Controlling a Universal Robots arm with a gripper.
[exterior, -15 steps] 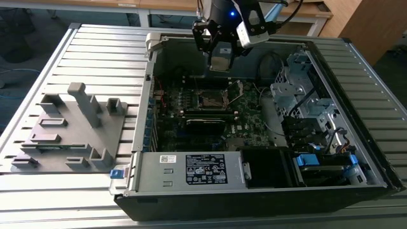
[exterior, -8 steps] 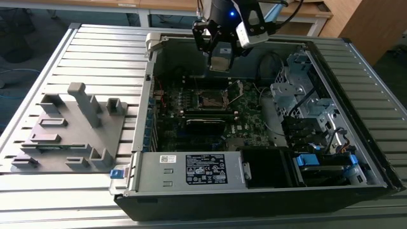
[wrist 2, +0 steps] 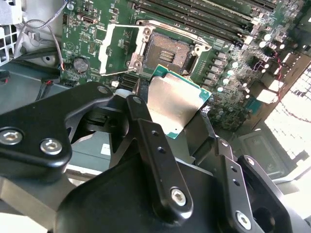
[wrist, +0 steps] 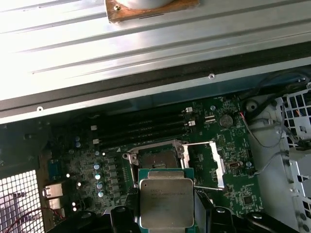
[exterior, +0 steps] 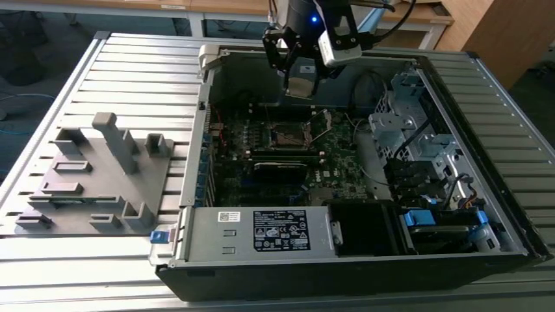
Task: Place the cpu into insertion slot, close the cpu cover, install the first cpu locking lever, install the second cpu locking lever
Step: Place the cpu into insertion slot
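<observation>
"What's that on the table (exterior: 130,78)?"

"An open computer case (exterior: 347,276), with its green motherboard (exterior: 338,175) lying flat inside. The arm's end effector (wrist: 166,216) hangs over it, clamped on the edges of the silver chip (wrist: 166,203)."

"So it's the first step, seating the chip?"

"I'd say so. The chip is up in the air, well apart from the socket (wrist: 158,158). The socket sits bare, with its cover (wrist 2: 108,48) swung open beside it."

"What does setting it down call for?"

"Squaring its edges to the socket and keeping it level, I'd judge. The fit looks snug."
</observation>
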